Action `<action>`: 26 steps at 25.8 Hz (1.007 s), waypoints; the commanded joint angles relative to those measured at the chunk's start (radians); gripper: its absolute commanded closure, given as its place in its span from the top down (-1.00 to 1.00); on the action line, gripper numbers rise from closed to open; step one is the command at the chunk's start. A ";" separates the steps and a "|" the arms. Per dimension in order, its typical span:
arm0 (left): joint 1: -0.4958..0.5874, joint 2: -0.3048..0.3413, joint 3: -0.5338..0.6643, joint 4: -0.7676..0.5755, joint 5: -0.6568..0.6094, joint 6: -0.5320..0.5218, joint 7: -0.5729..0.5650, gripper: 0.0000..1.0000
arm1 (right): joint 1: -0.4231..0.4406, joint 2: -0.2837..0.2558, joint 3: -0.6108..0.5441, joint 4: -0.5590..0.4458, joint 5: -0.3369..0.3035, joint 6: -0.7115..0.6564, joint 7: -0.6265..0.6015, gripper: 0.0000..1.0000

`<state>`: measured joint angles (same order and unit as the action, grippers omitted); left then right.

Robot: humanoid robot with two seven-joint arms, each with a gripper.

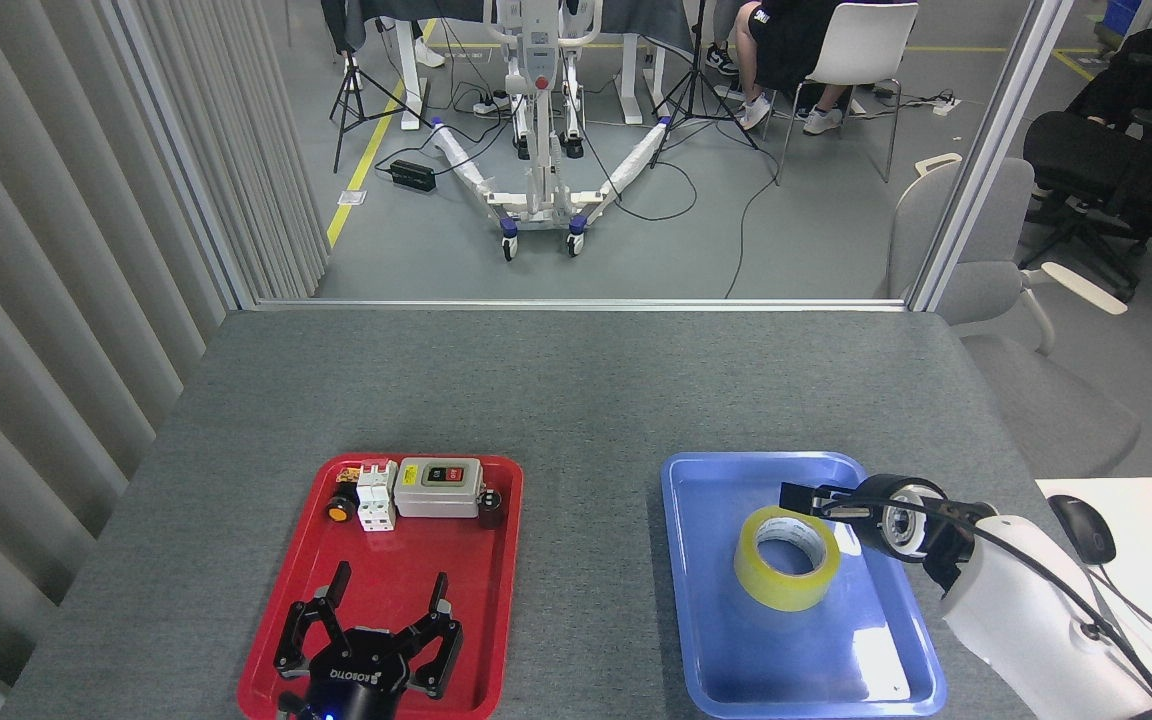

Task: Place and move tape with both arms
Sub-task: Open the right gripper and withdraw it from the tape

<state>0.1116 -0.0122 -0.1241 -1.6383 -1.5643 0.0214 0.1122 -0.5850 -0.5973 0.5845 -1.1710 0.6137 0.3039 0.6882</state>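
right gripper [804,497] above far right part of blue tray [696,590], apart from tape [787,557], fingers seen end-on, cannot tell if spread. tape lies flat in blue tray. left gripper [384,610] spread, empty, over red tray [276,650].

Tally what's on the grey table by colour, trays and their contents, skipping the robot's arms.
Red: 1, tray
Blue: 1, tray
Yellow: 1, tape
Grey: 1, switch box
White: 1, breaker block
Black: 2, small parts
Total: 7
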 commanded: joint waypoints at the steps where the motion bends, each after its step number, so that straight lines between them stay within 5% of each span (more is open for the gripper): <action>1: 0.002 0.004 0.000 -0.002 0.000 0.006 -0.002 1.00 | 0.122 -0.004 -0.170 -0.119 0.181 -0.068 -0.128 0.98; 4: 0.002 0.004 0.000 0.000 0.001 0.003 0.000 1.00 | 0.241 0.094 -0.367 -0.139 0.451 -0.200 -0.302 0.98; 6: 0.000 0.004 0.000 -0.003 0.001 0.000 0.000 1.00 | 0.295 0.151 -0.492 -0.139 0.572 -0.304 -0.437 0.99; 11: -0.001 0.006 0.000 0.000 0.001 -0.005 0.003 1.00 | 0.383 0.200 -0.598 -0.162 0.630 -0.468 -0.700 0.99; 18: -0.004 0.006 0.000 0.002 0.003 -0.005 0.004 1.00 | 0.666 0.220 -0.624 -0.457 0.646 -0.368 -0.705 0.99; 26: -0.004 0.008 0.001 0.002 0.004 -0.006 0.004 1.00 | 0.720 0.350 -0.744 -0.470 0.667 -0.405 -0.705 0.99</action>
<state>0.1076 -0.0057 -0.1233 -1.6368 -1.5603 0.0154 0.1166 0.1063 -0.2831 -0.1263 -1.6352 1.2674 -0.0749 -0.0155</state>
